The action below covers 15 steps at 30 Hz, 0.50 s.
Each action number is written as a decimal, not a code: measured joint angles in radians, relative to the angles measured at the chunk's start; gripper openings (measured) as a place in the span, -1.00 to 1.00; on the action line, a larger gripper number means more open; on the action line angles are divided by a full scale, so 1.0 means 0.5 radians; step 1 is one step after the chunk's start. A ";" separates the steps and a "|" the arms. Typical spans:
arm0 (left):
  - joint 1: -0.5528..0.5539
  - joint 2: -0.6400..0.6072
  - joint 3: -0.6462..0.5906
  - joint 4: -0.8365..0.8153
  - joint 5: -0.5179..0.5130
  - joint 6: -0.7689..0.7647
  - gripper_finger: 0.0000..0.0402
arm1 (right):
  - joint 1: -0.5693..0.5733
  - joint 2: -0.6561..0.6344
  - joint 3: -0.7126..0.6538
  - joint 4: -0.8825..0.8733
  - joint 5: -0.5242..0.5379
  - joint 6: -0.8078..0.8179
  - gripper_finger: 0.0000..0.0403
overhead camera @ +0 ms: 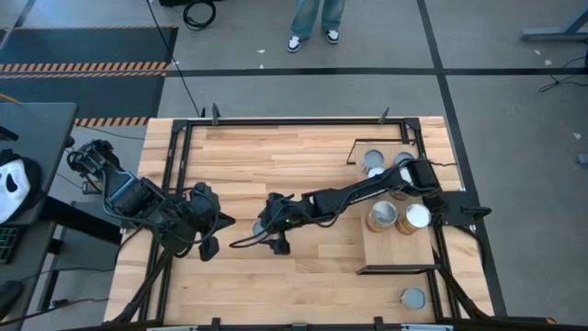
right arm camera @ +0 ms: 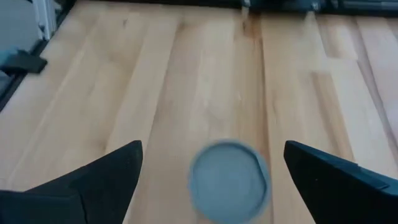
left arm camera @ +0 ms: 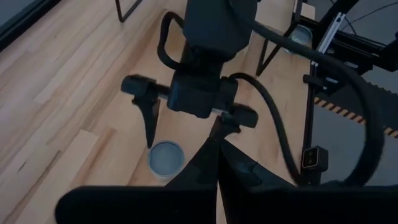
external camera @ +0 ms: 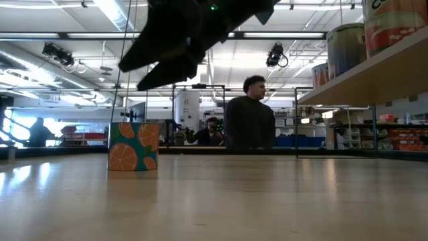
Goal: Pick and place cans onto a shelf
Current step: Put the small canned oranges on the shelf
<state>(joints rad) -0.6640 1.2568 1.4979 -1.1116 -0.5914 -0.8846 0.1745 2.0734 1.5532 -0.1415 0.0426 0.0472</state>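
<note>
Surface point(overhead camera: 276, 156): bare plank under both arms.
Shelf point(overhead camera: 397, 253): well apart from the right claw point(right arm camera: 213, 163), already carrying cans.
Right claw: spread wide above the can point(right arm camera: 229, 180), which lies between its fingers. Risk: an off-centre descent clips the rim and topples it.
Left claw point(left arm camera: 219, 163): pinched closed nearby; crowding possible.

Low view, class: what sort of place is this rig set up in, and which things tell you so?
Probably a large lab or workshop hall, not a home. Long ceiling strip lights run overhead, a person stands behind the table, and stocked racks stand at the far wall.
</note>
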 joint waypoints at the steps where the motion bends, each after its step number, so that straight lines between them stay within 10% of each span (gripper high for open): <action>1: 0.000 -0.001 0.000 -0.002 0.000 -0.009 -0.96 | 0.000 0.018 0.002 0.052 0.005 -0.019 0.98; 15: 0.000 0.000 0.000 -0.006 -0.035 -0.055 -0.96 | -0.058 0.067 0.002 0.046 -0.039 -0.112 0.99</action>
<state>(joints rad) -0.6640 1.2568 1.4980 -1.1145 -0.6087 -0.9122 0.1456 2.1070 1.5543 -0.1183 0.0229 -0.0090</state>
